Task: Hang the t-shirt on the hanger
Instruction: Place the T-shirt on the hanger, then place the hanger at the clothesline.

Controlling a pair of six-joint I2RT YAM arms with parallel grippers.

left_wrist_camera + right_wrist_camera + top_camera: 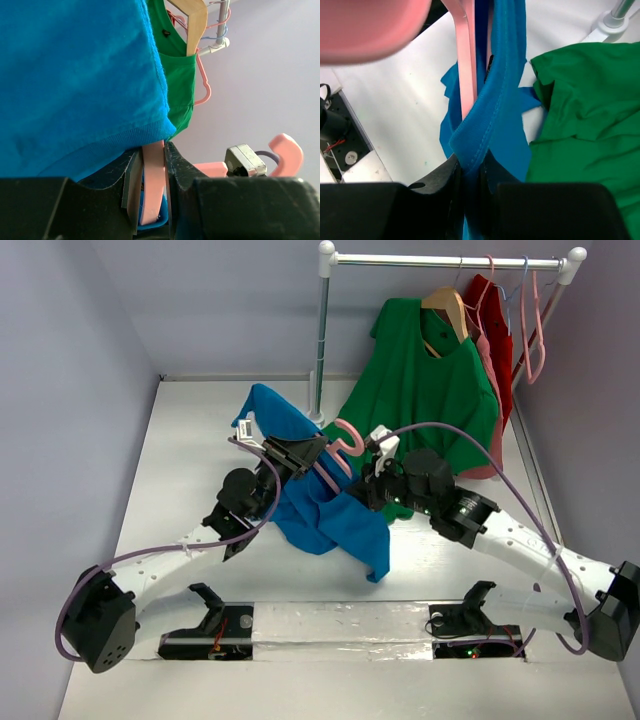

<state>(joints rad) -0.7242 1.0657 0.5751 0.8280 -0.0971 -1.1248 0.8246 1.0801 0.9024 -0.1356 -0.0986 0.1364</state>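
One hanger [152, 200] is clamped in the narrowed jaws of the left gripper [153, 155], one t-shirt [330, 525] is draped over it with an edge pinched by the right gripper [472, 162], and one green shirt [420, 390] is seen at 1 o'clock.

— What is everything resting on?
— A pale, flat table [190, 470].
— And directly on it?
— The foot of a clothes rack post [316, 417] stands near the back. A blue t-shirt [335, 525] trails down onto the middle. Just beside it a green shirt [420, 390] reaches the surface. Black arm mounts [212, 625] sit along the near edge.
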